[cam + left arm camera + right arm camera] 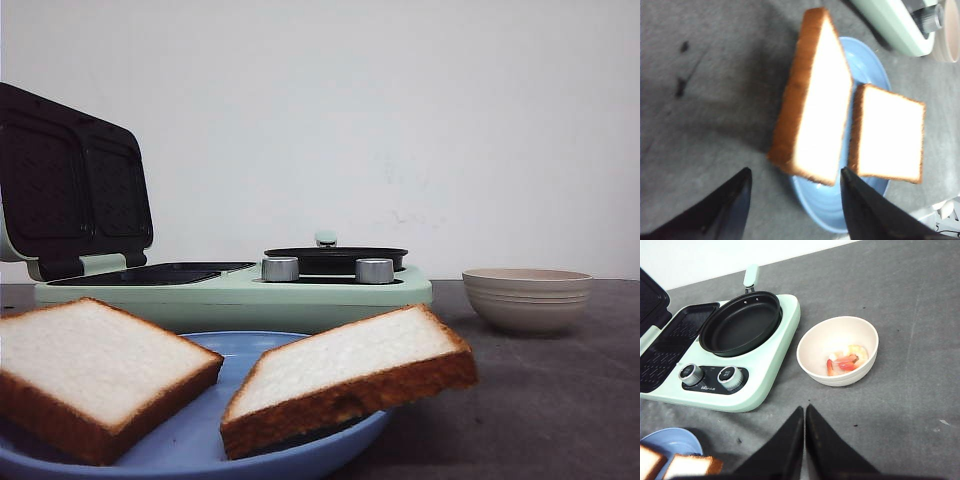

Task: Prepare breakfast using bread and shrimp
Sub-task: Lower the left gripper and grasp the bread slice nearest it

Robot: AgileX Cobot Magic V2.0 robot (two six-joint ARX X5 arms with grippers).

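A dark grey, lightly speckled tabletop [560, 400] fills the scene, and a plain white wall [400, 120] closes it off behind. Nearest the camera sits a blue plate [200, 450] carrying the bread [345, 370], two thick white slices with brown crusts; one slice overhangs the plate's rim. Just behind the plate stands a mint-green breakfast maker [240, 290], its waffle lid [75, 185] raised, two silver knobs [375, 271] on its front, and a black frying pan [742, 322] seated on the side nearer the bowl. Beside the breakfast maker, apart from it, a beige ribbed bowl [837, 351] holds the shrimp [845, 361], pinkish lumps.

The left gripper [795, 200] hangs over the table by the plate with its fingers spread wide, holding nothing. The right gripper [804, 440] hovers near the bowl, fingers pressed together, empty.
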